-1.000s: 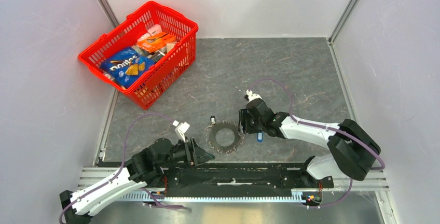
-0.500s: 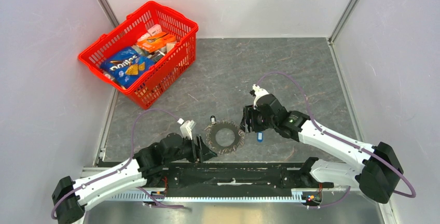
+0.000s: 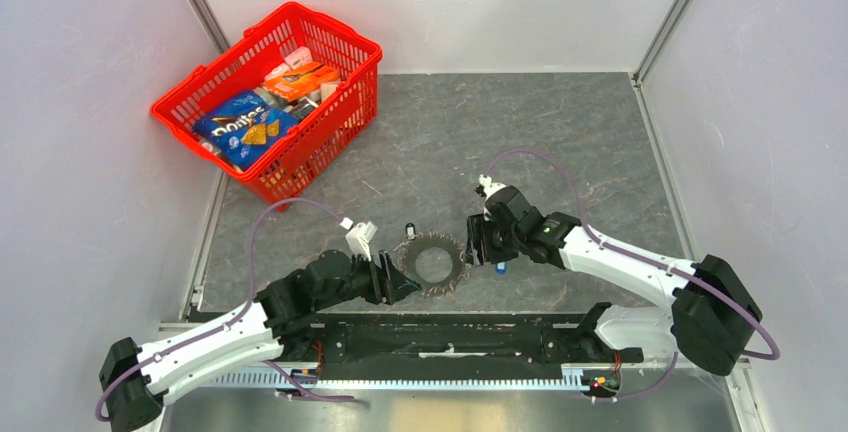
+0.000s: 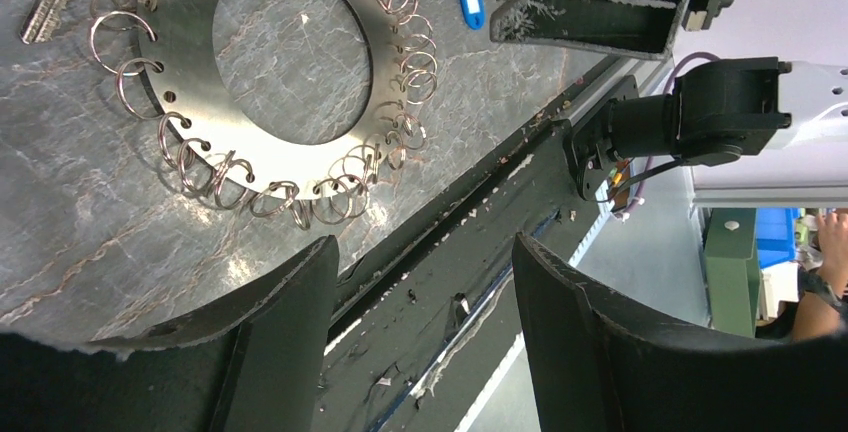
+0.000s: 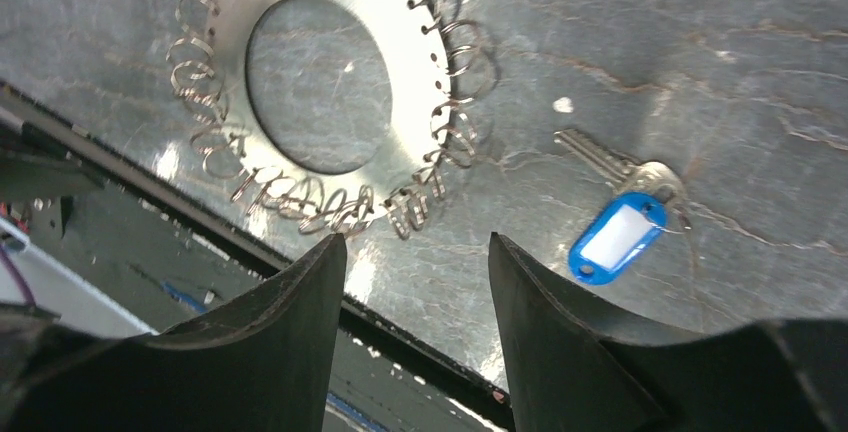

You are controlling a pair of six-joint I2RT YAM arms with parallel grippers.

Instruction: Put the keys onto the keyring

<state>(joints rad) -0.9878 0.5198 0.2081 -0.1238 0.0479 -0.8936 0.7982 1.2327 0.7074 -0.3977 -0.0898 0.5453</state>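
A silver key with a blue plastic tag lies flat and loose on the grey stone-patterned counter, just beside the right rim of a flat metal disc and not joined to it. A second key, dark at the head, lies just off the disc's far-left edge. The disc has a large round hole at its centre, and small holes around its rim carry a crowd of wire split rings, fanned outward like teeth. The right tool hovers at the disc's right side, fingers apart and holding nothing. The left tool, also spread and empty, sits at the disc's near-left edge above the black rail. A red basket of snack packs stands well apart at the far left.
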